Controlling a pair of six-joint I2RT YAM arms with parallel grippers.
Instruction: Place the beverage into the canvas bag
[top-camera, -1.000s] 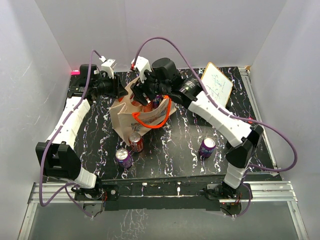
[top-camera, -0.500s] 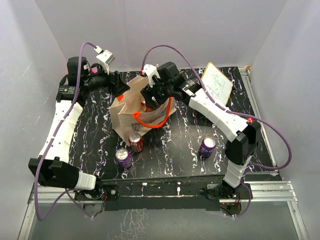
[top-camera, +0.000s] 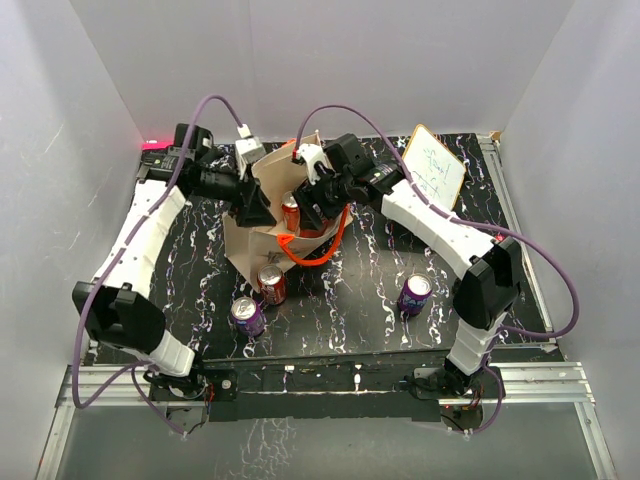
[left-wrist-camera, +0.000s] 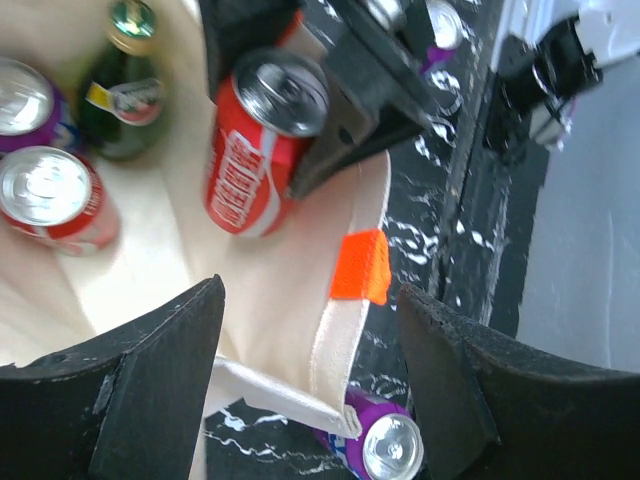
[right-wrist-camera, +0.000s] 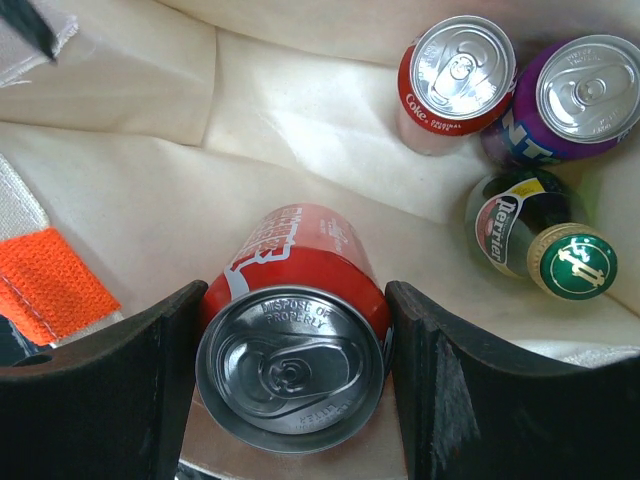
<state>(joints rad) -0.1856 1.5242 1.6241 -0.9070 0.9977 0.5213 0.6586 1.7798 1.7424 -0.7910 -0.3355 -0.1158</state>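
The beige canvas bag (top-camera: 262, 245) with orange handles (top-camera: 318, 240) stands open at the middle back of the table. My right gripper (top-camera: 306, 210) is shut on a red cola can (right-wrist-camera: 295, 320) and holds it upright inside the bag's mouth, above the floor of the bag (right-wrist-camera: 150, 190). A second red can (right-wrist-camera: 455, 80), a purple can (right-wrist-camera: 580, 100) and a green bottle (right-wrist-camera: 540, 245) stand inside. My left gripper (top-camera: 252, 207) is open, its jaws wide apart astride the bag's rim (left-wrist-camera: 340, 350) next to an orange handle end (left-wrist-camera: 358, 265).
A red can (top-camera: 271, 284) and a purple can (top-camera: 246, 315) stand just in front of the bag. Another purple can (top-camera: 414, 294) stands near the right arm. A white board with handwriting (top-camera: 433, 168) leans at the back right.
My left gripper moved from behind the bag's back-left corner forward to its left rim. My right gripper moved a little forward and lower into the bag's mouth, still holding the red can.
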